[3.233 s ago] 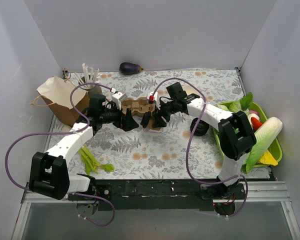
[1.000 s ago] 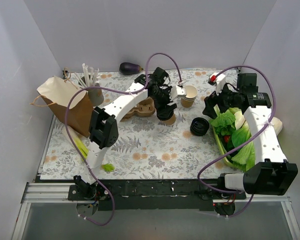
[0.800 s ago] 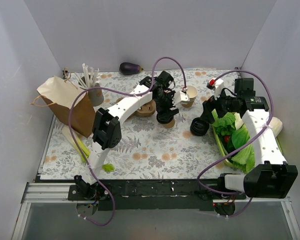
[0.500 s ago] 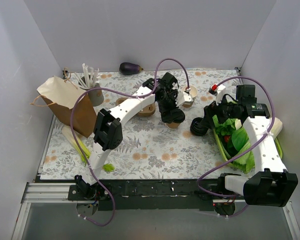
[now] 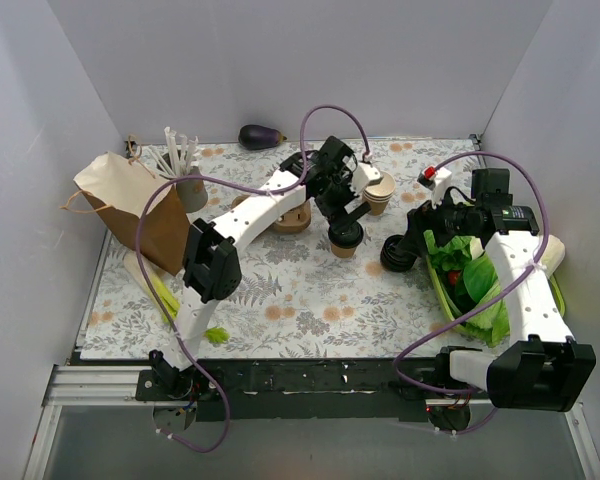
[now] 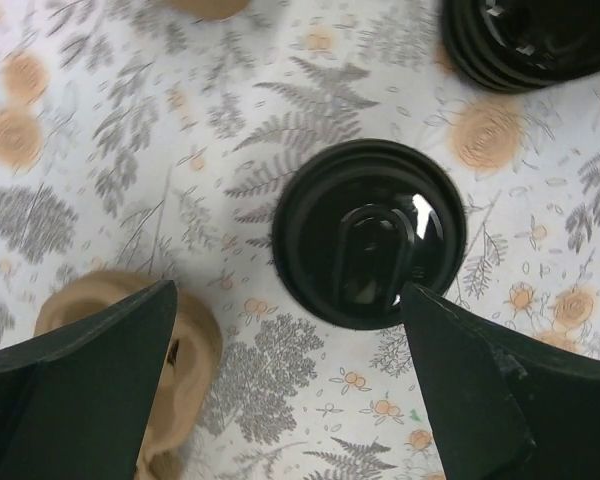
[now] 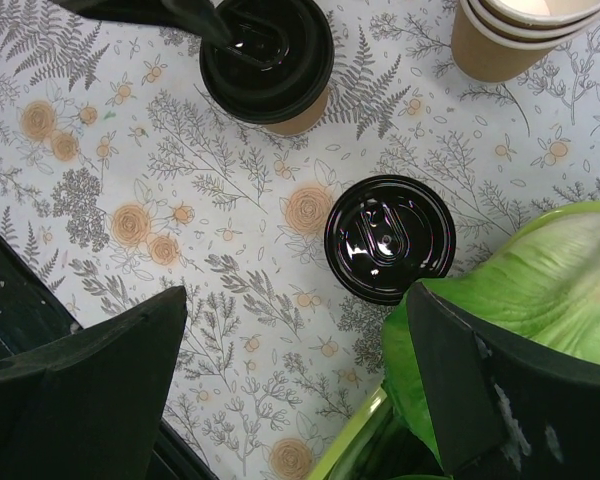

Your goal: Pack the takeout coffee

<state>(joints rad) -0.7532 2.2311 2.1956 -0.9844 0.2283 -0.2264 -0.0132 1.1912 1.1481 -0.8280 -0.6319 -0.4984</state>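
The takeout coffee, a tan paper cup with a black lid, stands upright on the floral mat at mid table. It also shows in the left wrist view and in the right wrist view. My left gripper is open and empty just above and behind the cup; in its own view the lid lies between the spread fingers. My right gripper is open and empty over the pile of black lids; it also shows in its own view. The brown paper bag stands at the far left.
A pile of loose black lids lies right of the coffee. A stack of lidless cups stands behind it. A tan pulp carrier sits left of it. A green tray of vegetables fills the right edge.
My left gripper has drawn up and back off the lidded cup, which still stands in about the same place. My right gripper has stayed over the lid pile.
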